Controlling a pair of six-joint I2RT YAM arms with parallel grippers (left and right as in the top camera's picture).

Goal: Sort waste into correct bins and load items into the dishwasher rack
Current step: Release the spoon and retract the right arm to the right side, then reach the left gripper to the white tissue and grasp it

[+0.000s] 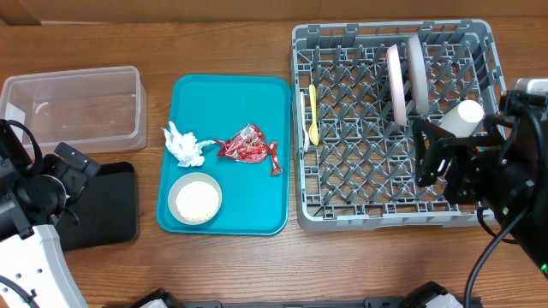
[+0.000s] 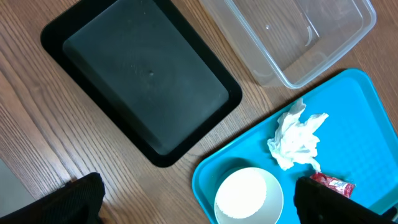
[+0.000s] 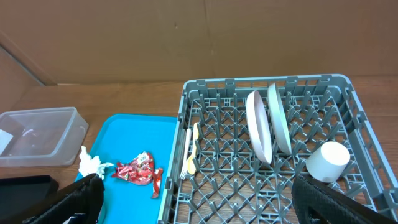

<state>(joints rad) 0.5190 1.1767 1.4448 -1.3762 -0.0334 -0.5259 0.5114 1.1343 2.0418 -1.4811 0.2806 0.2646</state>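
Both my claws stand released and empty: left gripper (image 2: pixel 199 202) near the black tray (image 2: pixel 149 81), right gripper (image 3: pixel 205 202) over the dishwasher rack (image 3: pixel 267 81). Napkin (image 1: pixel 184 145), red wrappers (image 1: pixel 248 147) and rice bowl (image 1: pixel 195 198) lie on the teal tray (image 1: pixel 257 103); plates (image 1: pixel 396 81), cup (image 1: pixel 462 117) and yellow spoon (image 1: pixel 313 115) sit in the rack.

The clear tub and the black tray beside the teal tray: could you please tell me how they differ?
The clear tub is see-through; the black tray is opaque. The clear tub has tall walls; the black tray is shallow. Both are rectangular with rounded corners and sit on the wooden table.
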